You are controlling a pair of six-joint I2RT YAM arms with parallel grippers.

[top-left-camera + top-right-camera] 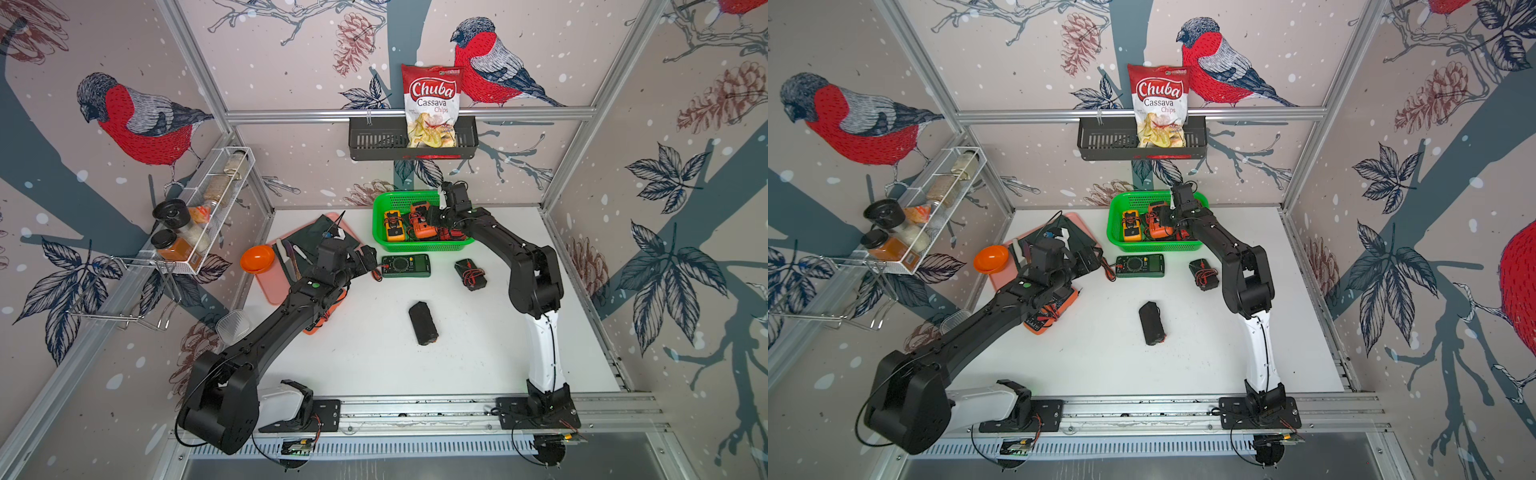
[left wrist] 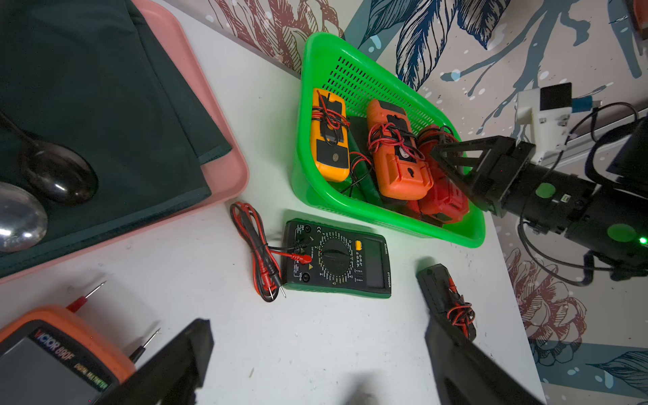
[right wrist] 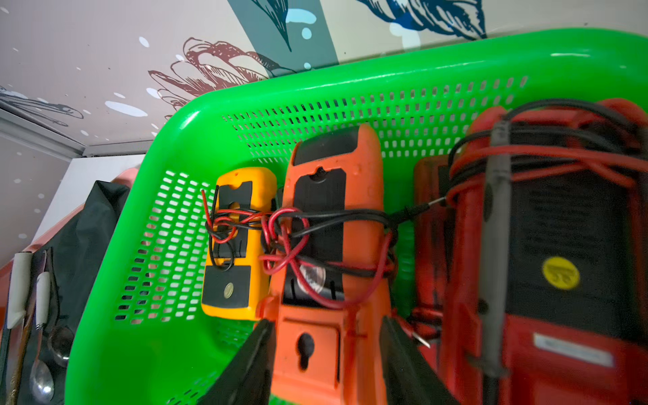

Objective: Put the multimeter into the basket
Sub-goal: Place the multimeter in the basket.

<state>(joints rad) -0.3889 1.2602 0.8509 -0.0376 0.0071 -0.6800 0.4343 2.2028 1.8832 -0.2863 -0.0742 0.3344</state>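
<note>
The green basket (image 1: 419,248) (image 3: 315,87) stands at the back of the table and holds a yellow multimeter (image 3: 245,175), an orange multimeter (image 1: 422,226) (image 3: 364,157) and a red multimeter (image 3: 561,245). My right gripper (image 3: 326,319) reaches into the basket, open, its fingers close on either side of the orange multimeter's end, which rests on the basket floor. A green multimeter (image 1: 406,266) (image 2: 336,257) lies on the table in front of the basket. My left gripper (image 2: 317,324) hovers open just left of it, with nothing between its fingers.
Two black multimeters (image 1: 469,274) (image 1: 423,323) lie on the table, and an orange one (image 2: 52,350) under my left arm. A pink tray (image 2: 224,182) with dark cloth and spoons and an orange bowl (image 1: 257,258) sit left. A grey shelf (image 1: 374,141) hangs behind.
</note>
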